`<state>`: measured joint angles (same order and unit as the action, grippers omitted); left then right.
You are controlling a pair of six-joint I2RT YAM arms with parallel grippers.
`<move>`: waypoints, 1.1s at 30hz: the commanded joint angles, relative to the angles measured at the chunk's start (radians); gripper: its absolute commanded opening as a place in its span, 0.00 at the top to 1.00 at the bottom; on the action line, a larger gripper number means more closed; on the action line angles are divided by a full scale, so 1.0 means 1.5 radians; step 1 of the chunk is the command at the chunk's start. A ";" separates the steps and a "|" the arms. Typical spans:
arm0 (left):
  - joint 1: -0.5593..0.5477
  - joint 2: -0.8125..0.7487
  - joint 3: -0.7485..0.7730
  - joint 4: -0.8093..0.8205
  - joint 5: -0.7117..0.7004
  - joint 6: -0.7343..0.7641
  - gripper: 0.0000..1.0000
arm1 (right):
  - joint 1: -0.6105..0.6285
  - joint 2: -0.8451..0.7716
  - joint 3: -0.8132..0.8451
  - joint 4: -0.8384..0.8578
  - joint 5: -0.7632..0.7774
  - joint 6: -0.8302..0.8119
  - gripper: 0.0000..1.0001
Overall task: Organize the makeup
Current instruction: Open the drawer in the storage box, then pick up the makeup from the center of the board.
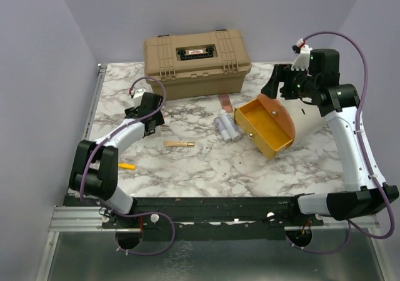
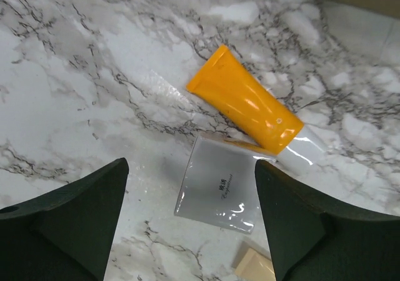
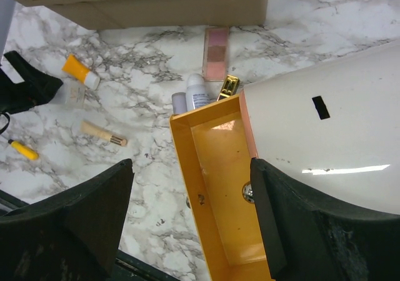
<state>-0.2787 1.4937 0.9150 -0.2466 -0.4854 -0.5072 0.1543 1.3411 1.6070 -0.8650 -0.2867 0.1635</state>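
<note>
Left pincer (image 2: 190, 168) spread wide, nothing between the fingers; hangs low over the left side of the marble surface (image 2: 75, 75), directly above a clear flat sachet (image 2: 219, 184); touching the sachet's upper edge, an orange tube (image 2: 244, 100), lying aslant with its white cap toward the right of the wrist view; at the bottom edge of that view, a pale tan corner of something, too cropped to name; to the right of that pincer, a tan-handled brush (image 1: 179, 143) flat on the surface; nearer the arm bases, beside the left arm's elbow, a yellow pencil (image 1: 127, 166); mid-surface, pale tubes (image 1: 226, 128) side by side, just left of the open organizer (image 1: 309, 122); a gold stick (image 3: 229, 87) against the organizer's orange rim beside them; a pink palette (image 1: 225, 102) just in front of the tan hard case (image 1: 197, 59) at the back; right pincer (image 3: 190, 168) likewise spread wide, poised over the white organizer, its orange drawer pulled out; cannot tell whether either finger touches it.
</note>
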 commanded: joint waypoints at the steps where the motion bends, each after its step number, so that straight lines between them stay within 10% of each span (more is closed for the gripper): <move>1: 0.020 0.057 0.033 -0.057 0.055 0.032 0.18 | 0.001 -0.012 -0.009 0.014 0.024 -0.005 0.19; 18: 0.020 0.019 -0.028 0.027 0.164 0.099 0.16 | 0.001 -0.007 -0.015 0.009 0.022 -0.007 0.19; 33: 0.022 0.027 -0.054 0.046 0.130 0.075 0.36 | 0.001 -0.023 -0.041 0.010 0.040 -0.017 0.19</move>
<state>-0.2504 1.5414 0.8700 -0.2008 -0.2771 -0.3824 0.1543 1.3327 1.5620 -0.8612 -0.2546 0.1555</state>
